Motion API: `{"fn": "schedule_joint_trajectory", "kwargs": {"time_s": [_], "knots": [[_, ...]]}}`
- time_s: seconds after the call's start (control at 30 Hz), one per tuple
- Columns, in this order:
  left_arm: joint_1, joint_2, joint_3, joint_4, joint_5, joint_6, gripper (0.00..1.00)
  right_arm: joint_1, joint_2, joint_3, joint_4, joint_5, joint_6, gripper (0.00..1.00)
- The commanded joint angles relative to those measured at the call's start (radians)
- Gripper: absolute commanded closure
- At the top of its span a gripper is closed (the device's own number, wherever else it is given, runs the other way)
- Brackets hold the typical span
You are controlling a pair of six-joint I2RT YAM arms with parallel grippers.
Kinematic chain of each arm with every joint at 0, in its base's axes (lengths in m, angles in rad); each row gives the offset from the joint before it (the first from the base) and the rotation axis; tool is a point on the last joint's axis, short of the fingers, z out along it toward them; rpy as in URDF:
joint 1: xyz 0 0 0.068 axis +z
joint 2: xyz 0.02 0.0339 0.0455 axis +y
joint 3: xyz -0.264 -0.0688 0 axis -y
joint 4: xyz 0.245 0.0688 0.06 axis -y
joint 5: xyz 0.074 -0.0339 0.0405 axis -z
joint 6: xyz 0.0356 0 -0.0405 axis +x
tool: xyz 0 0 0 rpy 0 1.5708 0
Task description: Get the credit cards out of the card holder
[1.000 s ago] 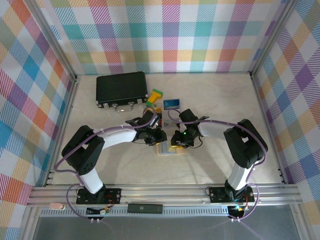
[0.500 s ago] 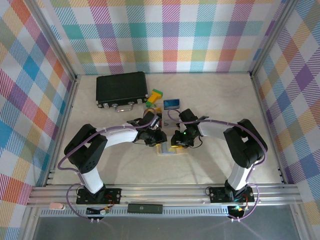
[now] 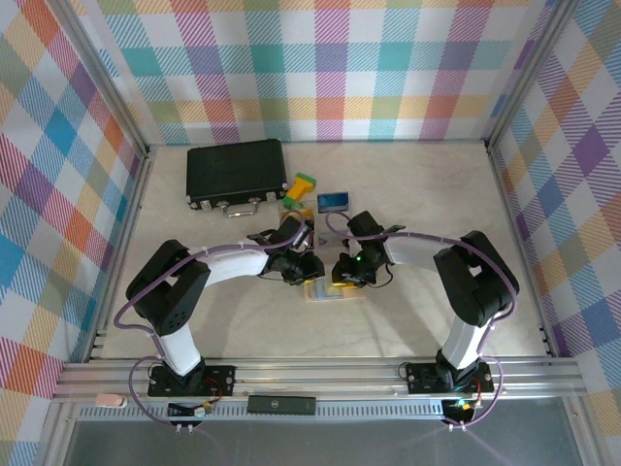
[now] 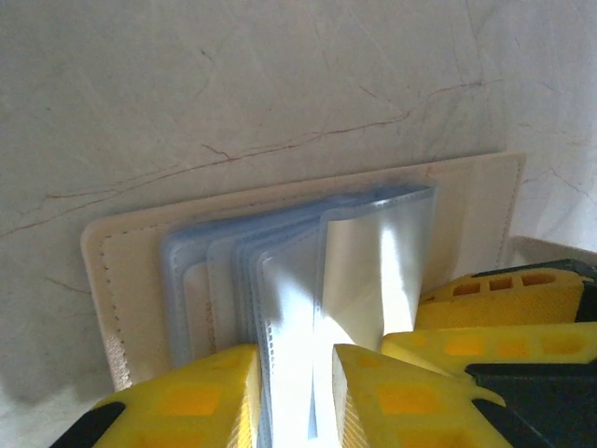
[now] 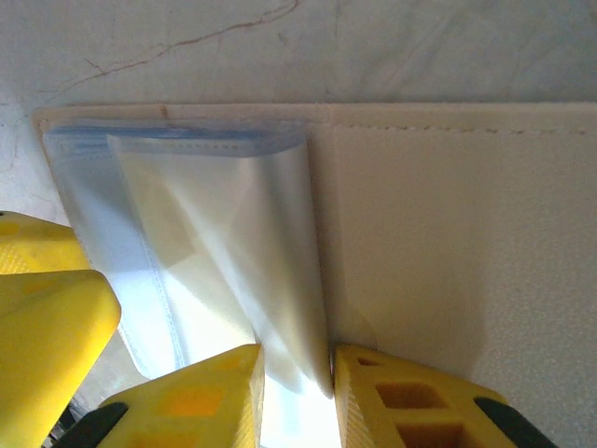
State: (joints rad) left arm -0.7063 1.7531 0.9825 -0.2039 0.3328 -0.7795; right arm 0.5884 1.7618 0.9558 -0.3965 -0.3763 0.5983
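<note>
The card holder [image 3: 335,290] is lying open on the bench [image 3: 437,194] between the arms. The left tool [image 4: 297,397] is pinching one of its clear pockets [image 4: 373,252], and the right tool [image 5: 298,397] is pinching another beside the cream cover. The pockets seem to be getting spread. Next, one tool likely needs to release and catch a card edge, though I cannot tell whether cards are sitting inside. A blue card [image 3: 333,202] is lying farther back.
</note>
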Motion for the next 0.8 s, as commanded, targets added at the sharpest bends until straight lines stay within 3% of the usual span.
{"fn": "schedule_joint_trajectory", "kwargs": {"time_s": [0.0, 0.5, 0.77], "knots": [[-0.014, 0.006, 0.013, 0.013, 0.053, 0.026, 0.73, 0.004, 0.055, -0.012, -0.018, 0.084, 0.013, 0.73], [-0.017, -0.029, 0.008, 0.041, 0.081, 0.043, 0.78, 0.004, -0.049, -0.018, -0.005, 0.090, 0.026, 0.74], [-0.018, -0.001, 0.013, 0.072, 0.110, 0.028, 0.76, 0.004, -0.171, -0.034, -0.024, 0.198, 0.047, 0.68]]}}
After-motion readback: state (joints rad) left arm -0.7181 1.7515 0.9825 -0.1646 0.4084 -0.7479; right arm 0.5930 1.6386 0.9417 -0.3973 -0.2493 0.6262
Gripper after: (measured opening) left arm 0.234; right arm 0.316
